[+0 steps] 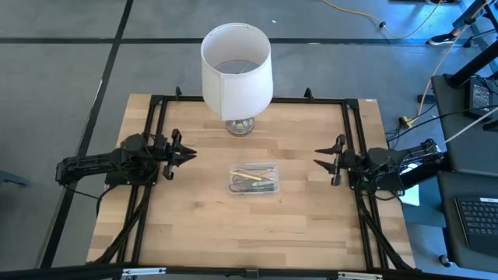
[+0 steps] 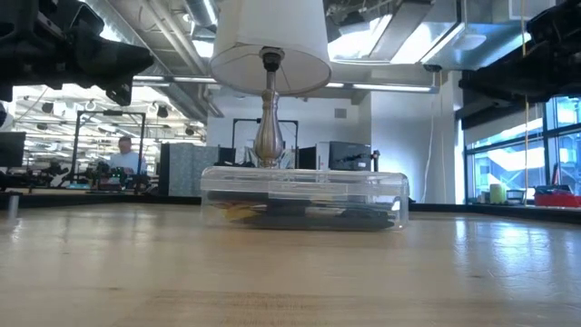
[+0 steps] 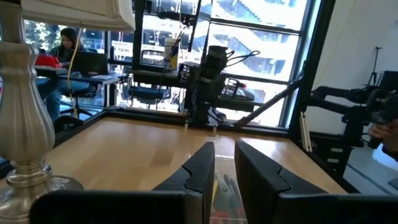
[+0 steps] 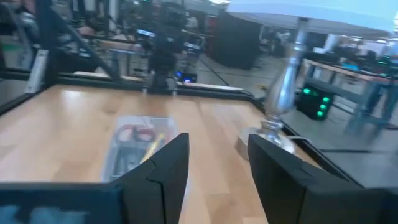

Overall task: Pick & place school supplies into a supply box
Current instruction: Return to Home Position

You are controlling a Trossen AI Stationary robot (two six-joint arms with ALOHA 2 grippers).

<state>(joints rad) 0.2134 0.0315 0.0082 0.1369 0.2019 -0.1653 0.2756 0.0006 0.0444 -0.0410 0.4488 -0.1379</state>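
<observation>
Homing step, imo: pull both arms straight back toward own side edges, no dipping, no swing toward lamp. Left gripper near table's left edge, fingers apart, empty. Right gripper near right edge, fingers apart too. Supply box mid-table, well apart from both, lid shut, clear plastic; yellow pencil and red-handled scissors visible inside.

I count one supply box, one pair of scissors inside, one lamp, one left end effector, one right end effector.
</observation>
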